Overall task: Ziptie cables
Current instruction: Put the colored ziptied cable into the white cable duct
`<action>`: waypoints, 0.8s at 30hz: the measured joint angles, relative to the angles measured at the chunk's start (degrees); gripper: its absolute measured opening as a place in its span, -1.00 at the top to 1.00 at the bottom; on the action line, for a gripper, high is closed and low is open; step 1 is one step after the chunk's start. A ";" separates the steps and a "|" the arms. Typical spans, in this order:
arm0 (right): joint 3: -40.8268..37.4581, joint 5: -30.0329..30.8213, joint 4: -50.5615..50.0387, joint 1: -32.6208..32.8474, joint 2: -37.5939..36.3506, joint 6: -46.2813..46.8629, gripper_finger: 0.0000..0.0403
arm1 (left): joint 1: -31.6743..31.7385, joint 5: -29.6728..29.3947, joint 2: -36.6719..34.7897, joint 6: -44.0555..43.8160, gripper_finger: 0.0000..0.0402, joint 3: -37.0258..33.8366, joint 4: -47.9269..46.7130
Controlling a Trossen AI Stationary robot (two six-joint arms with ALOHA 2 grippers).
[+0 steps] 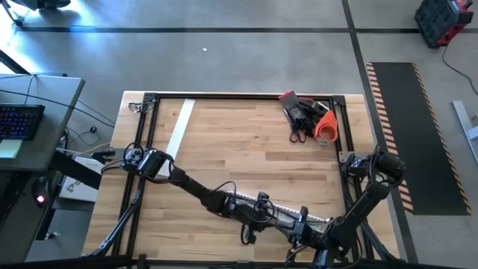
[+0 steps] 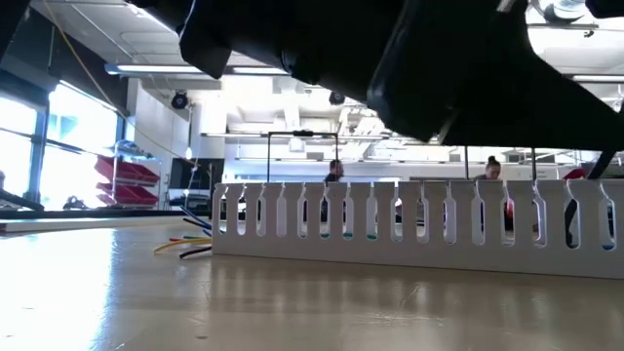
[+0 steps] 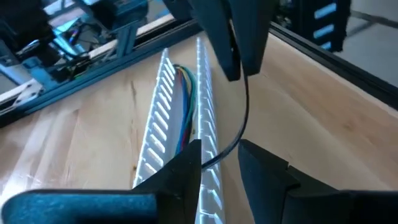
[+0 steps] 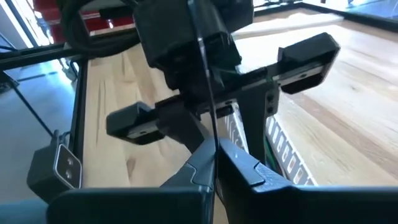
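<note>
Wooden surface (image 1: 246, 142) carries a white slotted channel (image 3: 163, 118) with the cables (image 3: 185, 102) lying inside it. Left end effector (image 3: 219, 168), arm stretched low, straddles the channel wall, fingers parted. Right end effector (image 4: 214, 163), facing it, is clenched on a thin black strand (image 4: 205, 74).

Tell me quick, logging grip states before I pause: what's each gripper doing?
Left gripper: open, a thin black strand passing between its fingers.
Right gripper: shut on that strand.

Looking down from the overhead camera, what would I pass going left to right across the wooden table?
White flat strip → left gripper low over the slotted channel → right gripper → red, black and orange tool heap, at the far right corner.
</note>
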 joint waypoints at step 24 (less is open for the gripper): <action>0.00 3.64 0.02 0.61 0.00 -0.48 1.00 | -1.34 -9.84 2.19 -9.33 0.57 0.00 6.14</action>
